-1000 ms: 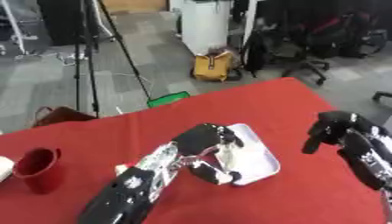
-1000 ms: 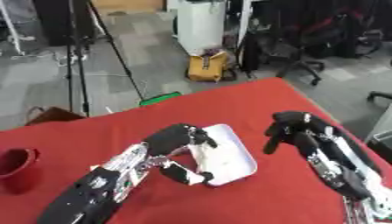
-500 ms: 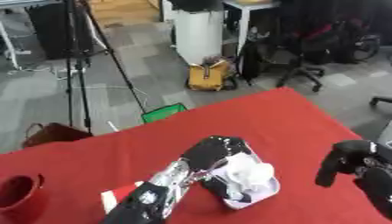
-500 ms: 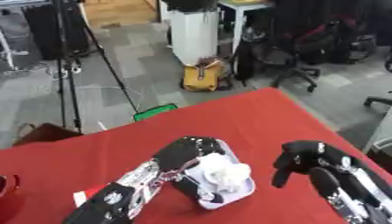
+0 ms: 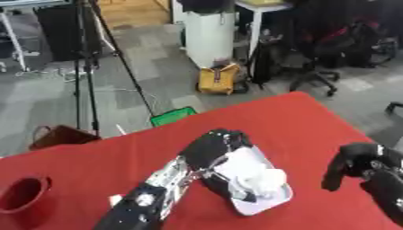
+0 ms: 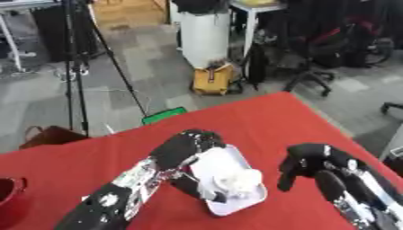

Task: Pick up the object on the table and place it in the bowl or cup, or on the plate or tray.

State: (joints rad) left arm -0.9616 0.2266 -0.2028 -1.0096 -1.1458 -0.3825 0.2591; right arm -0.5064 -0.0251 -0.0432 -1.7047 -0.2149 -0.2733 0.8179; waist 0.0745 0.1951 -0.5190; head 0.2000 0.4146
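Left eye view: we see the left hand (image 5: 214, 150) reaching in from the lower left over a white tray (image 5: 267, 200) on the red table (image 5: 299, 121). A crumpled white object (image 5: 262, 180) sits in the tray, on its right half. The dark fingers (image 5: 228, 186) curve down over the tray's left part, next to the white object; we cannot tell whether they touch or pinch it, since the hand covers that side and the picture is soft there. The tray's near-left rim is hidden behind the arm. The right hand (image 5: 350, 164) hangs just right of the tray, clear of it, fingers curled downward with nothing in them; its forearm is cut off at the right and bottom edges. A red cup (image 5: 22, 197) stands far left, partly cut by the edge. A small pale scrap (image 5: 116, 199) shows beside the left arm; we cannot make out what it is.

Right eye view: same layout. The right hand (image 6: 307, 162) shows more fully here, fingers bent down, apart from the tray (image 6: 240, 202). Only a sliver of the cup (image 6: 8, 200) remains at the left edge. Beyond the table we see a tripod (image 6: 87, 58), a yellow bag (image 6: 212, 80), a green item (image 6: 163, 115) on the floor, and office chairs (image 6: 330, 49).
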